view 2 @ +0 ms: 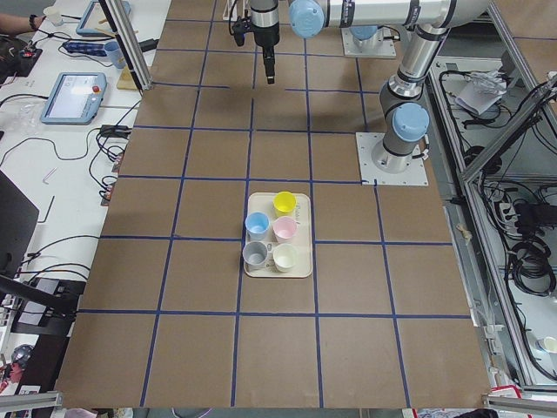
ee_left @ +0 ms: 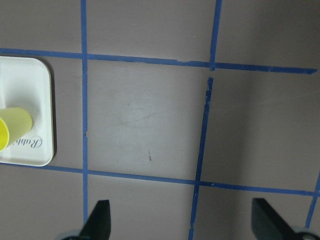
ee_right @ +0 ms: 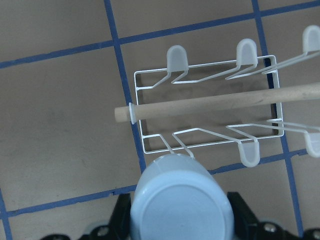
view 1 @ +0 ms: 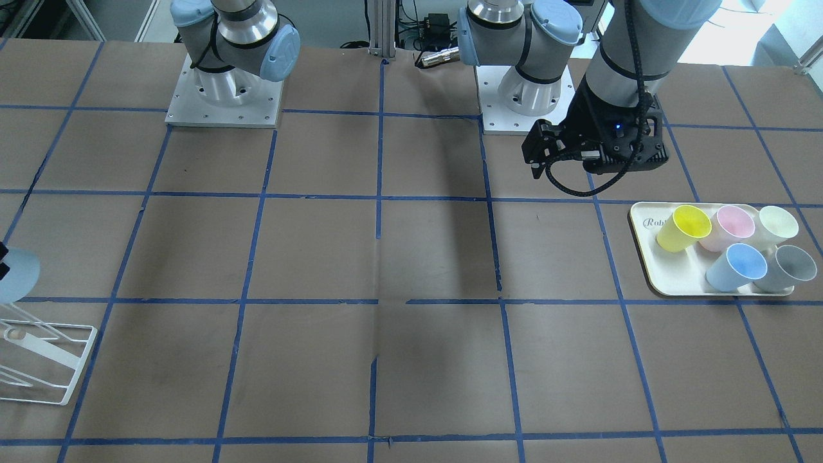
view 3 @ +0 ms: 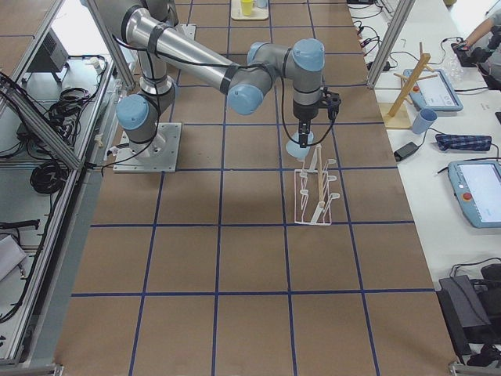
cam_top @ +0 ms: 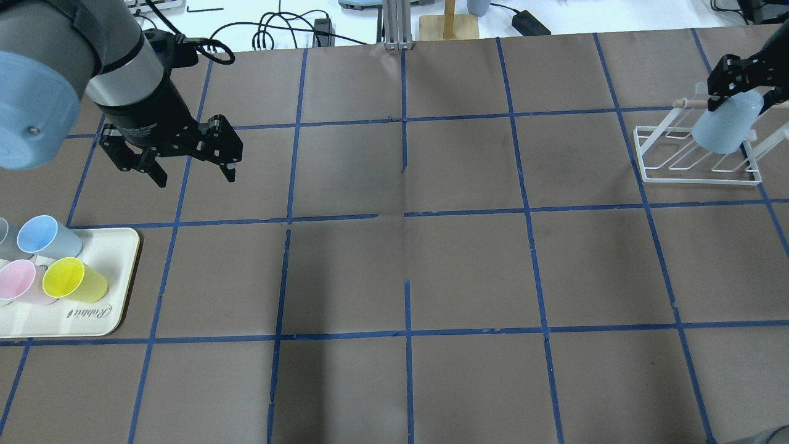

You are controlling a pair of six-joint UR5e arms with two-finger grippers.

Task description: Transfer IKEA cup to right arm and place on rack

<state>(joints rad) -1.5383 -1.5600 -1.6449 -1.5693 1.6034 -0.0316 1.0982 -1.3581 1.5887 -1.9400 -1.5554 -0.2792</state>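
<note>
My right gripper (cam_top: 738, 92) is shut on a pale light-blue IKEA cup (cam_top: 724, 128) and holds it just above the near end of the white wire rack (cam_top: 696, 176). In the right wrist view the cup's base (ee_right: 181, 202) faces the camera, between the black fingers (ee_right: 239, 212), over the rack's prongs (ee_right: 249, 152) and beside the wooden bar (ee_right: 225, 102). The second light-blue cup (cam_top: 46, 237) stands on the cream tray (cam_top: 92, 320). My left gripper (cam_top: 196, 177) is open and empty, hovering past the tray.
The tray (view 1: 672, 276) also holds a yellow cup (view 1: 683, 228), a pink cup (view 1: 733, 226), a cream cup (view 1: 778, 224) and a grey cup (view 1: 787, 267). The rack (view 1: 48, 363) sits on the table's right side. Blue tape lines grid the brown table.
</note>
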